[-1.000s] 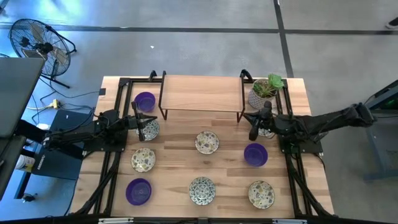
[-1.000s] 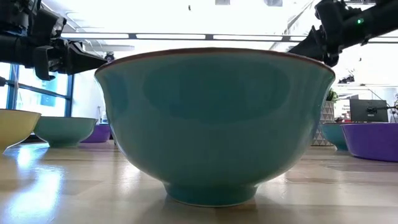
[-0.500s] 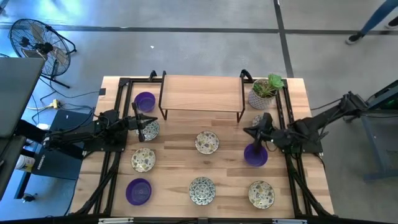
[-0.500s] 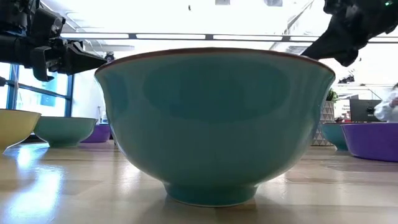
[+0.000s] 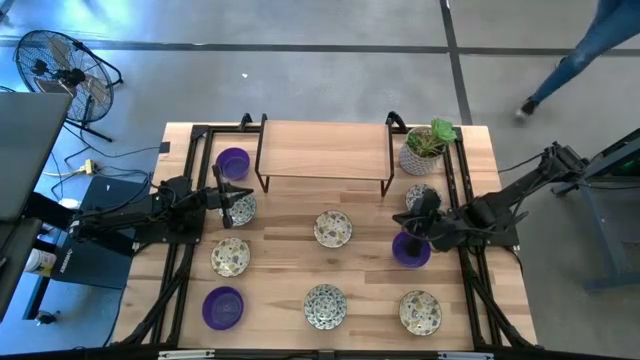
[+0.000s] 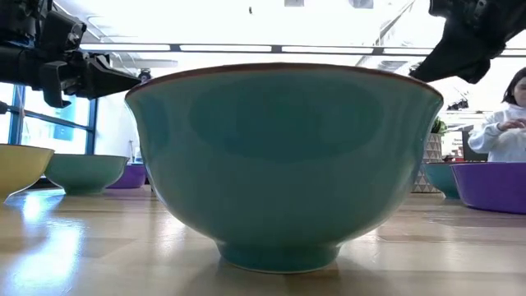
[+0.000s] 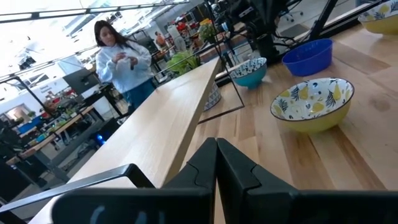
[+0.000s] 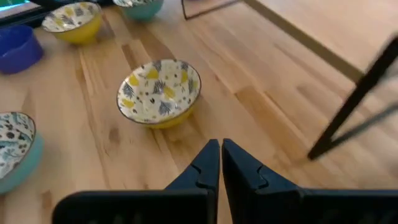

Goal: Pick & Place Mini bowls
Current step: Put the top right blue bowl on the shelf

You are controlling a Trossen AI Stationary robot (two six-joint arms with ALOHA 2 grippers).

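Observation:
Several mini bowls sit on their bases on the wooden table [image 5: 360, 270]: purple ones [image 5: 233, 162] [image 5: 222, 306] [image 5: 410, 250], and patterned ones [image 5: 333, 228] [image 5: 230, 256] [image 5: 325, 305] [image 5: 420, 312]. My left gripper [image 5: 228, 203] [image 7: 216, 163] is shut and hangs over the patterned bowl [image 5: 240, 208] by the shelf's left leg. My right gripper [image 5: 413, 228] [image 8: 221, 160] is shut above the far rim of the right purple bowl. It points toward the centre patterned bowl [image 8: 159, 92]. Another patterned bowl [image 5: 422, 196] shows partly behind the right arm.
A wooden shelf [image 5: 325, 150] on thin black legs stands at the far side. A potted plant [image 5: 424, 148] is at its right end. Black frame rails [image 5: 182, 270] [image 5: 478, 290] run along both table sides. A large teal bowl [image 6: 283, 164] fills the low view. A person [image 6: 503, 123] stands beyond the table.
My right gripper has moved from beside the bowl under the plant toward the near edge. It now hangs over the right purple bowl, and its arm has folded back to the right. A person has walked past beyond the table's far right.

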